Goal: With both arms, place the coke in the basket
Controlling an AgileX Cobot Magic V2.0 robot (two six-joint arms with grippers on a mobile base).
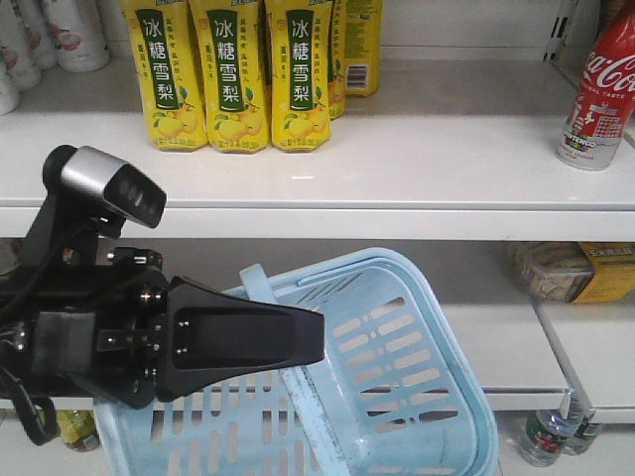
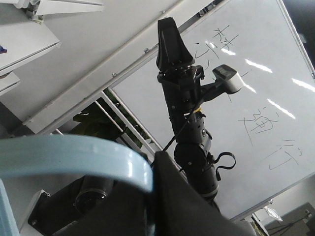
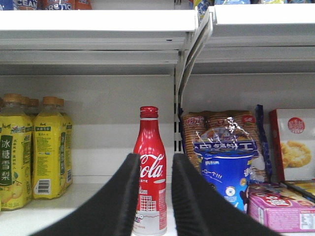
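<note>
The coke point(image 1: 600, 89), a slim red bottle with white script, stands upright at the right end of the white shelf point(image 1: 397, 188). In the right wrist view the coke point(image 3: 149, 132) shows through the gap of my right gripper point(image 3: 153, 160), which is open and short of the bottle. The light blue basket point(image 1: 417, 387) hangs tilted below the shelf. Its handle point(image 2: 74, 155) sits in my left gripper point(image 2: 152, 182), which is shut on it. The black arm with a grey webcam in the front view ends in my left gripper point(image 1: 319, 340), in front of the basket. My right gripper is out of view there.
Yellow pear-drink bottles point(image 1: 233, 74) stand in a row on the shelf left of the coke. Biscuit packs point(image 3: 224, 147), a blue cup point(image 3: 226, 172) and a pink box point(image 3: 280, 209) crowd its right. A shelf divider point(image 3: 177, 123) rises behind it. Snack packs point(image 1: 575, 270) lie on the lower shelf.
</note>
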